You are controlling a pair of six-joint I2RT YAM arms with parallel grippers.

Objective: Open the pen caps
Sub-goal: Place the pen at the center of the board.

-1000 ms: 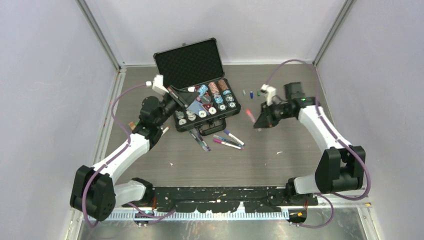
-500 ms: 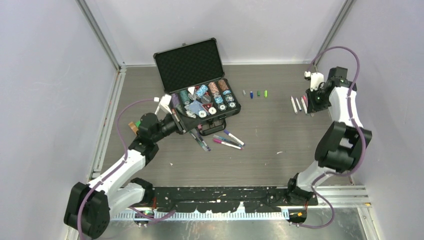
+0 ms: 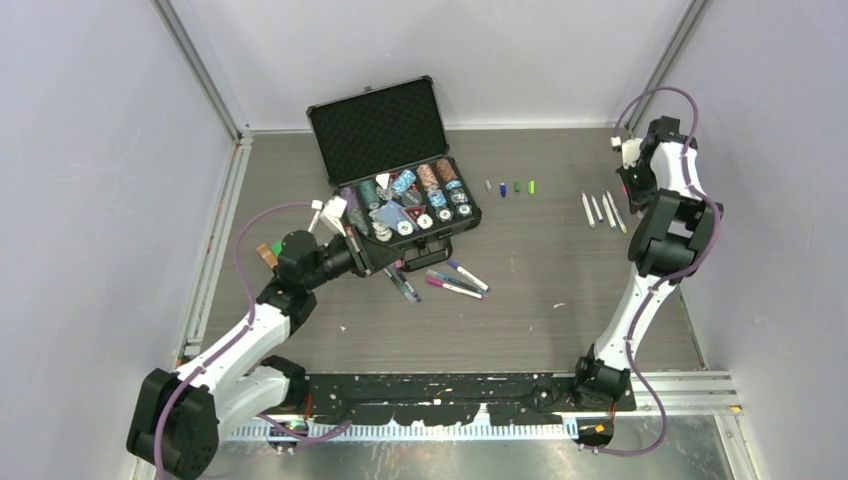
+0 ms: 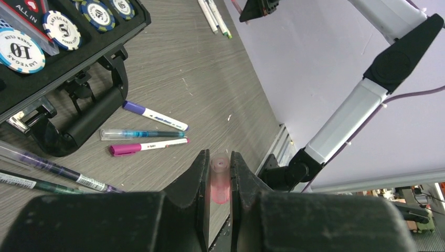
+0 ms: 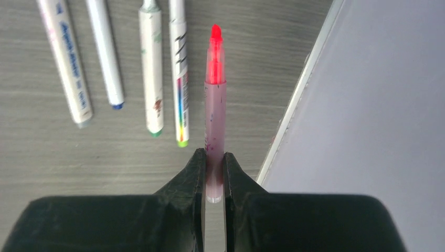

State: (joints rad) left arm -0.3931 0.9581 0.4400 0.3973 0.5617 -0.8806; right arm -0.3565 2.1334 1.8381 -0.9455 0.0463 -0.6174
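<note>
Left gripper (image 4: 219, 157) pinched nearly closed on translucent pink plastic cap (image 4: 220, 184); right gripper (image 5: 214, 155) narrowly clamping uncapped red-tipped marker pen (image 5: 215, 100), tip toward twelve o'clock.

Grey table (image 3: 560, 290) with open black case (image 3: 378, 128), loose pens (image 3: 453, 288), row of pen caps (image 3: 503, 188).

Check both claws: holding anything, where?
The left claw pinches a pink cap by its sides; the right claw grips an uncapped red pen near its tail.
</note>
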